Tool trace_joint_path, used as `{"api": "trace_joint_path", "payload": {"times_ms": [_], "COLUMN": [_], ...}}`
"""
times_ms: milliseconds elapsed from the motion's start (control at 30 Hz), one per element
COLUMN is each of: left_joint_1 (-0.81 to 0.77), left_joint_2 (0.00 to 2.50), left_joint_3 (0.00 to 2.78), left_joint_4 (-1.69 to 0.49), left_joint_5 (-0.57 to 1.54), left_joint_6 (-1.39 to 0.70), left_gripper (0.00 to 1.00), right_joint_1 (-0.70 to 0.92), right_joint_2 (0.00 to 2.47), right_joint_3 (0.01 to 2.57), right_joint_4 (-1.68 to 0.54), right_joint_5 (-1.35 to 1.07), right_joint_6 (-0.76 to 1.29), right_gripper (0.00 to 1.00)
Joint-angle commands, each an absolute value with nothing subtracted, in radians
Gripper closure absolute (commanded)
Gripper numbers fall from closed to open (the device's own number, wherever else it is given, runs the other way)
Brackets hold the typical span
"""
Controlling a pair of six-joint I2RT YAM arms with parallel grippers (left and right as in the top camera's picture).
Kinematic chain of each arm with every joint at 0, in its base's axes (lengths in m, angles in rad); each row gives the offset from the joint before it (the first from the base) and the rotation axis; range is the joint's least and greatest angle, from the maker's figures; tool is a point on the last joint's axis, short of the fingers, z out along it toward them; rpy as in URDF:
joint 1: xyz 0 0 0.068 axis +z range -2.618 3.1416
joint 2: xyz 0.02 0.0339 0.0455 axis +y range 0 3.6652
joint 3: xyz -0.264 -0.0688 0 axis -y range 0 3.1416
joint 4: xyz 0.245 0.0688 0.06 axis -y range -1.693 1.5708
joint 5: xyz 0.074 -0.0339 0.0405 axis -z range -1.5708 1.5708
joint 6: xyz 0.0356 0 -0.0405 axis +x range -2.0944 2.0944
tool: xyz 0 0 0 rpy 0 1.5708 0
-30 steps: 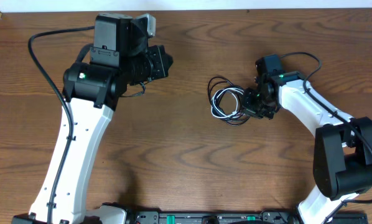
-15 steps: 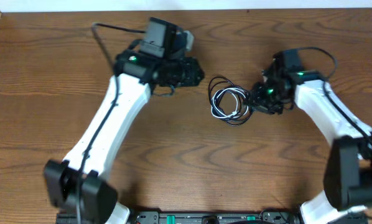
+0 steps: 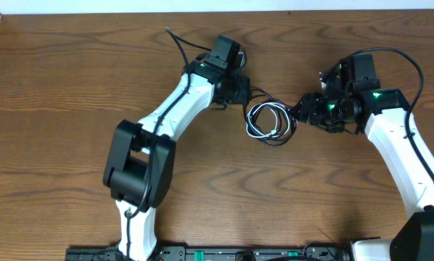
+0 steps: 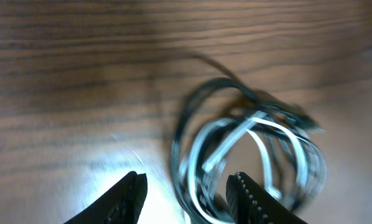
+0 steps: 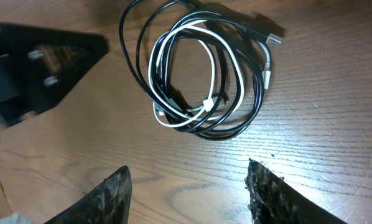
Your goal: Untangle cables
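Cables (image 5: pixel 206 104) unmoved; left gripper (image 4: pixel 186 186) has swung in beside them.

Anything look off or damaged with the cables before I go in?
Nothing stands out. The cables lie as one tangled coil flat on the table, between the left gripper and right gripper, both open; no visible damage.

Wooden table (image 3: pixel 72 109), coiled cables (image 3: pixel 269 122) lying flat
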State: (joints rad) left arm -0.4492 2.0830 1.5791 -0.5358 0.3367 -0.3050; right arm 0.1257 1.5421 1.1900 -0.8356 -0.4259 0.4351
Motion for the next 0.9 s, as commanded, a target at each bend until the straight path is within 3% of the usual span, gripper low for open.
{"api": "trace_joint_path", "payload": {"times_ms": [0,867], "left_joint_1": [-0.456,-0.53], "left_joint_2": [2.12,2.243], "left_joint_3": [1.573,1.56], "left_joint_4": [-0.506,-0.541], "left_joint_5": [0.304,0.171], "left_joint_6": [-0.239,-0.153], "left_gripper": [0.53,0.66], "right_joint_1": [0.124,0.123], "right_joint_2": [1.536,1.536], "right_joint_3": [1.194,1.194], "right_joint_4": [-0.839,-0.857], "right_joint_5": [-0.417,-0.397], "right_joint_6": [0.41,0.402], "right_gripper": [0.44,0.4]}}
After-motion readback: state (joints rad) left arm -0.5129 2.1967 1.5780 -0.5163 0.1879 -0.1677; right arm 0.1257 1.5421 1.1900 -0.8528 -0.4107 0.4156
